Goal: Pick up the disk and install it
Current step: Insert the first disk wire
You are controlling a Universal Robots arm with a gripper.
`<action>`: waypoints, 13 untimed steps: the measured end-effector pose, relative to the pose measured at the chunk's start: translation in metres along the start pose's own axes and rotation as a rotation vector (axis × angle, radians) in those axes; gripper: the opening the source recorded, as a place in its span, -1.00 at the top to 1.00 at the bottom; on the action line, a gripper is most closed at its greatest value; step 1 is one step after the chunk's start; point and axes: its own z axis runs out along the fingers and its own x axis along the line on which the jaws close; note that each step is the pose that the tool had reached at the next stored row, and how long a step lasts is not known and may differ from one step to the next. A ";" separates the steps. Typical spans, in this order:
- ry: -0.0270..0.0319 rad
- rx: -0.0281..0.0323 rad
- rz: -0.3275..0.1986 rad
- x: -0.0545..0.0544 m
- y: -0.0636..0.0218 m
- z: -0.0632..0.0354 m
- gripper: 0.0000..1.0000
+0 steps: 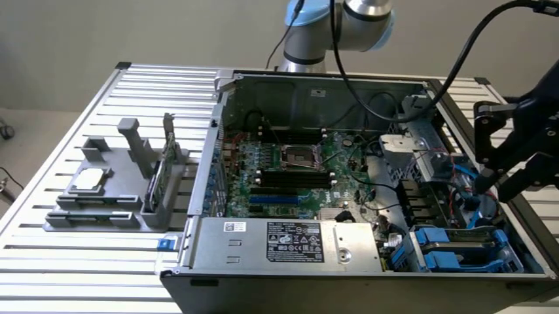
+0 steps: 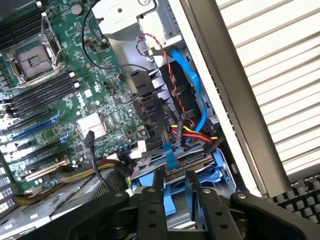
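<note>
Exterior view first: I see the open computer case (image 1: 349, 291) lying on the slatted metal table (image 1: 78, 275), with the arm's base rising behind it. My gripper (image 1: 495, 190) hangs over the case's edge on the exterior view's right, above the drive bays, pointing almost straight down. Its two black fingers (image 1: 489, 171) stand a little apart and I see nothing between them, so it is holding nothing.

The disk (image 1: 454, 245) sits inside the case, in the near corner on the exterior view's right. Its blue carrier frames a grey metal body, just beside the power supply (image 1: 292, 242) with its black-and-white label. The gripper is above the disk and apart from it.

On the wrist view I look down past the fingertips (image 2: 157, 180) at the same disk (image 2: 197, 162). The gripper (image 2: 174, 176) shows a narrow gap, and through that gap I see the carrier's blue plastic. A bundle of red, yellow and black wires (image 2: 192, 132) and a blue cable (image 2: 195, 85) run close by the disk's far end; whether they plug into it I cannot tell. The green motherboard (image 2: 60, 100) lies alongside.

Well apart, on the exterior view's left, a grey fixture (image 1: 96, 219) on the table holds a small silver chip (image 1: 91, 180) and an upright green card (image 1: 162, 176)
</note>
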 end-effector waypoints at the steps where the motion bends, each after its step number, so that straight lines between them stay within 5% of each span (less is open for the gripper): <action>1: 0.0000 0.0000 0.000 -0.001 0.0007 -0.0009 0.37; 13: -0.0007 -0.0013 0.035 -0.013 0.0062 -0.0019 0.37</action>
